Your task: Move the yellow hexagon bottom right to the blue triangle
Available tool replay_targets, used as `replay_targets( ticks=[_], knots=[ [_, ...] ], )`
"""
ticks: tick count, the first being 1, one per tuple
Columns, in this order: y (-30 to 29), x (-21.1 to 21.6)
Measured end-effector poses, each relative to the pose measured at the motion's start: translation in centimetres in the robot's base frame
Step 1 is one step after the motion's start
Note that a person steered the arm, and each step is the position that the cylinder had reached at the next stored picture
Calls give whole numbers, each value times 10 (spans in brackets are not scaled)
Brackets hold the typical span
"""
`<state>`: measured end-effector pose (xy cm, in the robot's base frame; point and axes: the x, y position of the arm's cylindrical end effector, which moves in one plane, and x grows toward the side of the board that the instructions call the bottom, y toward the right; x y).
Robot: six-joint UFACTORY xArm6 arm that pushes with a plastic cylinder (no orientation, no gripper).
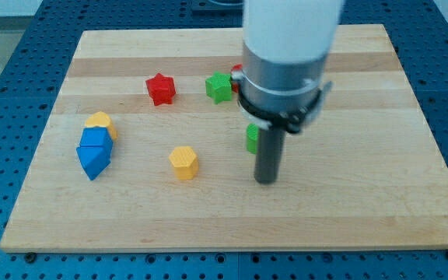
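A yellow hexagon lies on the wooden board, left of centre. A blue triangle lies near the board's left edge, with a blue block touching it just above and a yellow block above that. My tip rests on the board to the right of the yellow hexagon, about a hundred pixels away and slightly lower. The tip touches no block.
A red star and a green star lie toward the view's top. A green block shows partly behind the rod. A red block peeks out beside the arm's body. The wooden board sits on a blue perforated table.
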<state>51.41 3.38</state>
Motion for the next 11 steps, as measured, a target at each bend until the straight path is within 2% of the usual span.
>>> replay_targets(
  ticks=[3,7,9,10,11],
  knots=[
    [-53,-50],
    [-133,-7],
    [-132,-13],
    [-84,-14],
    [-84,5]
  ],
)
